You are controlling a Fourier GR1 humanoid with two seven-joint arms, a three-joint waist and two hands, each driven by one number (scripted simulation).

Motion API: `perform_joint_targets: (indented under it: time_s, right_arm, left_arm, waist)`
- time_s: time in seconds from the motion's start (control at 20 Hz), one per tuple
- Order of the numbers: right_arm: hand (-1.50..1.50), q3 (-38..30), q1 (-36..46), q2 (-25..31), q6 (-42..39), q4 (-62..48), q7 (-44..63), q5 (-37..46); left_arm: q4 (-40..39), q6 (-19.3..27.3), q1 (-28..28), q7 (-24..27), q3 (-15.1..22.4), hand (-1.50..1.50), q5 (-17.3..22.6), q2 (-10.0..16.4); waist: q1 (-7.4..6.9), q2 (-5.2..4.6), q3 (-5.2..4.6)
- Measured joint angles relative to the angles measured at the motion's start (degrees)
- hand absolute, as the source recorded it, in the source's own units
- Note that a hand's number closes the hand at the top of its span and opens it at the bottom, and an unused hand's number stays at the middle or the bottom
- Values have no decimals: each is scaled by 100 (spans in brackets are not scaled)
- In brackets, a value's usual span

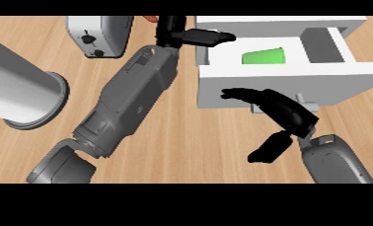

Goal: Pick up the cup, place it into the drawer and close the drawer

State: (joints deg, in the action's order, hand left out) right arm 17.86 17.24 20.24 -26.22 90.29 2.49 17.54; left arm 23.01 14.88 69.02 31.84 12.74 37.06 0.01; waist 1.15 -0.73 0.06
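Observation:
A green cup (264,56) lies on its side inside the open white drawer (277,79) at the upper right. My left hand (191,36) reaches across the counter to the drawer's back left corner, its thumb (215,37) straight and lying over the left wall's rim; it is open and holds nothing. In front of the drawer's face is my right hand (285,113), open, with its fingers stretched left along the front panel and its thumb hanging down. It partly covers the small grey handle (307,105). Neither hand touches the cup.
A grey toaster (99,35) stands at the back, left of my left arm. A large grey cylindrical pot (27,96) lies at the far left. A small orange thing (151,18) peeks out behind my left hand. Bare wooden counter (189,141) spreads between my forearms.

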Motion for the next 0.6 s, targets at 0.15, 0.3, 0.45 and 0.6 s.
perform_joint_targets:
  time_s: [0.15,0.3,0.45,0.6]
  right_arm:
    - [-150,147,213,-54,185,-928,-413,447]
    - [150,240,532,-161,427,-1950,-780,847]
    - [150,177,975,-334,764,-2989,-1111,1128]
    - [150,-59,1462,-381,1045,-3842,-1545,1215]
  left_arm:
    - [214,-100,-215,13,-13,-150,12,34]
    - [436,-198,-437,-6,-33,-150,25,148]
    - [661,-323,-745,30,-33,-150,28,259]
    - [917,-479,-1049,-21,3,-150,37,360]
  waist:
    - [-188,21,1]
    - [-340,25,3]
    - [-459,18,2]
    - [-591,21,-5]
